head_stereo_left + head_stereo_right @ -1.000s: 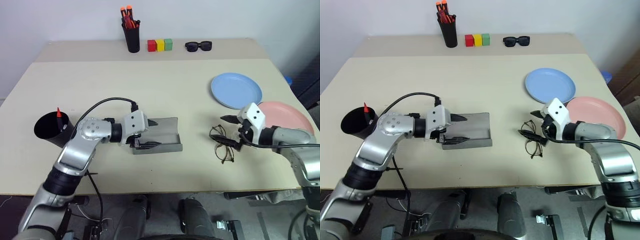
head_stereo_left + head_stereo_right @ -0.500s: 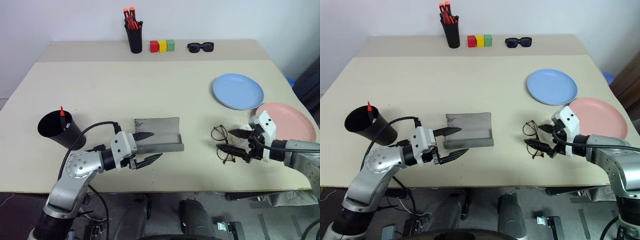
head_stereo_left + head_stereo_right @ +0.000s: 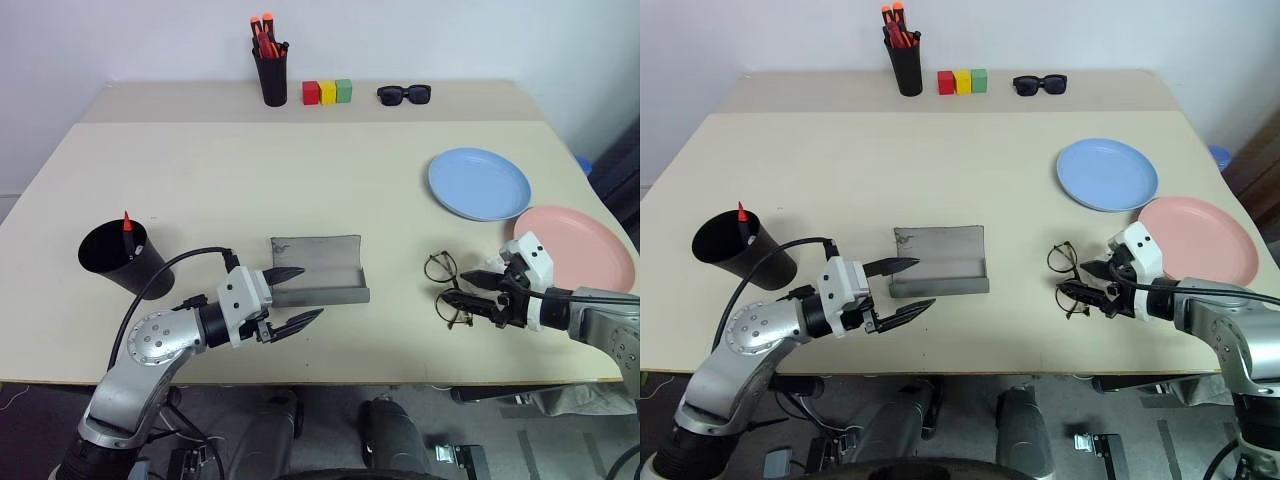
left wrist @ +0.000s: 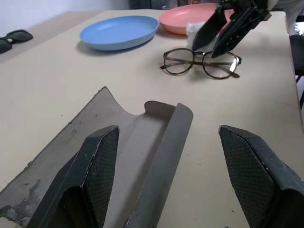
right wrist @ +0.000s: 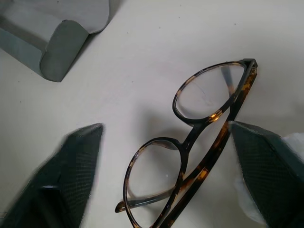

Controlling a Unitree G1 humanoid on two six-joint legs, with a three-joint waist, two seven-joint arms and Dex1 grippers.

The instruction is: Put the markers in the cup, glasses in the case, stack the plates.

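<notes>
1. The right gripper (image 3: 1092,288) has its two black fingers spread, one on each side of the glasses (image 5: 199,142). The right wrist view shows a gap between each pad and the tortoiseshell frame, so the jaws stand open and hold nothing.
2. The left gripper (image 3: 296,296) is also open and empty. Its fingers point at the near left corner of the grey case (image 3: 318,270); one fingertip lies over that edge, and I cannot tell whether it touches.
3. The glasses lie folded on the table (image 3: 300,170), well to the right of the case and apart from it.
4. The case lies open with its inside facing up and nothing in it.
5. The black cup (image 3: 112,256) stands far to the left of the case. A red-tipped marker (image 3: 127,226) stands inside it; a second marker cannot be made out.
6. The light blue plate (image 3: 479,183) and the salmon pink plate (image 3: 575,243) lie side by side beyond the glasses, farther right of the case, not stacked.
7. The step in hand looks like the glasses going into the case, at the grasp stage.
8. The next move likely calls for the right jaws to close gently on the frame near the bridge, without bending the thin arms, then lift and carry it left over the open case. The left gripper could steady the case.
</notes>
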